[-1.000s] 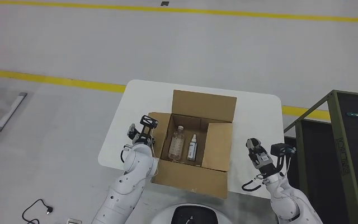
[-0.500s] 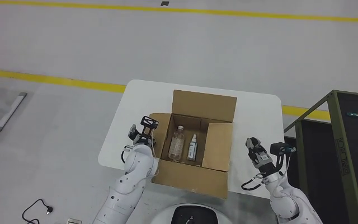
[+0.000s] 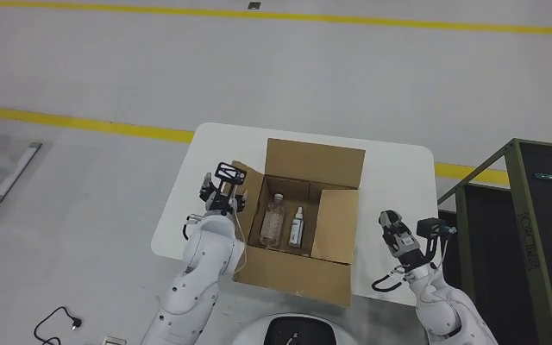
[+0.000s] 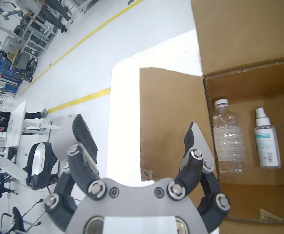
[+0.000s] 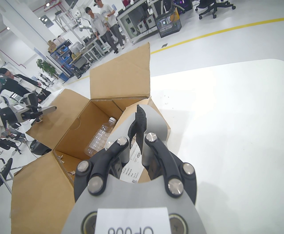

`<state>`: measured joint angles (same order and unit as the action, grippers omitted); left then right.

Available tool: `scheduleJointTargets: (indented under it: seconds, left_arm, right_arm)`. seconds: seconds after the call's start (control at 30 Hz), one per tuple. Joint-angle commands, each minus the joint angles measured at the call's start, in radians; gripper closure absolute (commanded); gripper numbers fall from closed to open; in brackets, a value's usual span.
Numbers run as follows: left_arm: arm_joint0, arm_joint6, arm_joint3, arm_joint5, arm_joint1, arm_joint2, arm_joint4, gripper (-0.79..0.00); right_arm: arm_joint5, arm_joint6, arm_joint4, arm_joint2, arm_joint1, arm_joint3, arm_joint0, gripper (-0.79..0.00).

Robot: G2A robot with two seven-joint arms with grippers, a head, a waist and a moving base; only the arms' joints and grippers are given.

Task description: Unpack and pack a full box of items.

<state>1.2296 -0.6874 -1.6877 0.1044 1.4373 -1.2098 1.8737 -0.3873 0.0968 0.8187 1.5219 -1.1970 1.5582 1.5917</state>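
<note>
Hovering above the left flap of the cardboard box point(image 3: 297, 267), the left gripper point(image 4: 135, 124) gapes wide, empty; the right gripper point(image 5: 141, 112), closed and empty, hangs beside the box.

The place is a large robotics lab or workshop hall. A pale, glossy floor point(image 3: 345, 69) spreads all around the white table point(image 3: 397, 172). It is marked with yellow lines point(image 3: 103, 124), one far off at 12 o'clock and one passing the table from 9 to 3 o'clock. A green metal frame point(image 3: 528, 224) stands at 3 o'clock, and a loose cable point(image 3: 52, 321) lies at 8 o'clock. The right wrist view shows metal racks point(image 5: 142, 20) loaded with equipment and screens point(image 5: 165, 22), office chairs point(image 5: 213, 8), blue bins point(image 5: 64, 59) and a potted plant point(image 5: 45, 66).
</note>
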Motion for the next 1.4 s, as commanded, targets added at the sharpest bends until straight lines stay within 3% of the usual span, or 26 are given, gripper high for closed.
scheduleJointTargets:
  seconds: [0.0,0.33,0.73,1.2,1.37]
  left_arm:
    - [0.010,0.005,-0.038,-0.028,0.000,0.007,-0.006,-0.785]
    - [0.026,0.091,-0.141,-0.217,0.003,0.071,-0.119,-0.785]
    - [-0.003,0.090,-0.072,-0.433,0.017,0.167,-0.443,-0.785]
    - [0.001,0.094,-0.065,-0.435,0.017,0.171,-0.457,-0.785]
    - [-0.016,0.111,-0.006,-0.431,0.025,0.195,-0.571,-0.785]
  right_arm:
    - [0.000,-0.001,0.002,0.000,0.000,-0.003,-0.002,0.000]
    - [0.003,-0.004,-0.003,0.011,0.000,-0.011,-0.009,0.000]
    - [0.005,0.002,-0.007,0.030,0.001,-0.026,-0.012,0.000]
    - [0.003,0.007,0.014,0.025,-0.001,-0.084,-0.026,0.000]
    - [0.000,0.012,0.042,0.007,-0.002,-0.115,-0.040,0.000]
